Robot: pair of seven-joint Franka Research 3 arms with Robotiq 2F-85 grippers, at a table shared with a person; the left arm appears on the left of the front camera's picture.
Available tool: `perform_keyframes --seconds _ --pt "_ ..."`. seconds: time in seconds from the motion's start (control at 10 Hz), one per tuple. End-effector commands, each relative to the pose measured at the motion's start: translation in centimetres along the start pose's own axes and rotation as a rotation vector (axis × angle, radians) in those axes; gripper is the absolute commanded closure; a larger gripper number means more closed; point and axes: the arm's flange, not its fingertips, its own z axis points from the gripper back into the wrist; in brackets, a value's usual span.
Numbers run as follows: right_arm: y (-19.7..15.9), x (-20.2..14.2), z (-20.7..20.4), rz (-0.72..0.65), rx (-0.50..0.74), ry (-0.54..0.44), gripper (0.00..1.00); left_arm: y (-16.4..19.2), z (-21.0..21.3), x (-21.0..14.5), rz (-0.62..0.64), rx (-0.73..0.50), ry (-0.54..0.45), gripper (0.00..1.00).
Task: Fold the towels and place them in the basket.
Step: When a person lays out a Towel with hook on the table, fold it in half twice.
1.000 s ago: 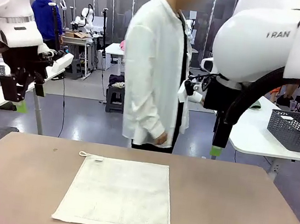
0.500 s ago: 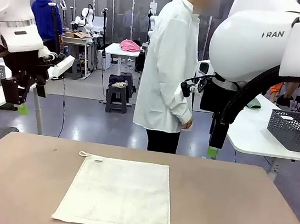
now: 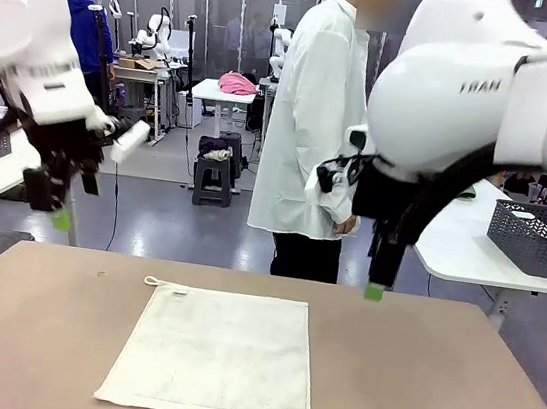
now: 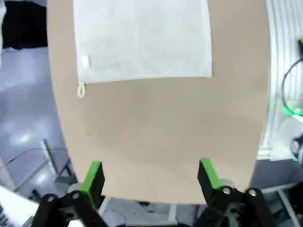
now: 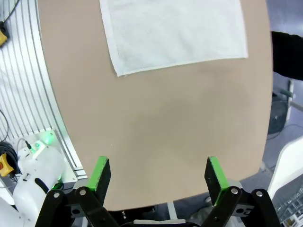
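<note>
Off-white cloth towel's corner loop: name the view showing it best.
Left wrist view: the loop sticks out from the off-white towel onto brown table. Front view shows it smaller. Right wrist view catches plain towel edges.

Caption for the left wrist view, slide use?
Open left end effector above the brown table, off-white towel lying flat and unfolded beyond it.
</note>
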Motion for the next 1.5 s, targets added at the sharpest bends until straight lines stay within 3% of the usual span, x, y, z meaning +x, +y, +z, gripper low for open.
perform_keyframes --seconds 0.0,0.3,0.8,0.9,1.0,1.4 --pt "2.2 0.4 -4.4 0.086 0.004 -0.063 0.0 -2.2 -6.7 1.8 0.044 0.018 -0.057 0.0" --pt "6.8 1.1 -9.5 0.137 0.055 -0.106 0.0 -7.4 -12.9 4.7 0.117 -0.022 -0.042 0.0" --pt "7.3 1.4 -17.0 0.119 0.075 -0.069 0.0 -11.2 -18.1 5.9 0.149 -0.065 -0.028 0.0" --pt "7.2 1.5 -17.7 0.124 0.081 -0.073 0.0 -11.6 -18.7 5.9 0.096 -0.069 -0.035 0.0" --pt "7.8 1.0 -15.7 0.112 0.09 -0.052 0.0 -11.0 -17.1 5.8 0.126 -0.094 -0.008 0.0" --pt "7.7 1.2 -16.3 0.112 0.089 -0.055 0.0 -10.9 -17.6 5.9 0.123 -0.093 -0.012 0.0"
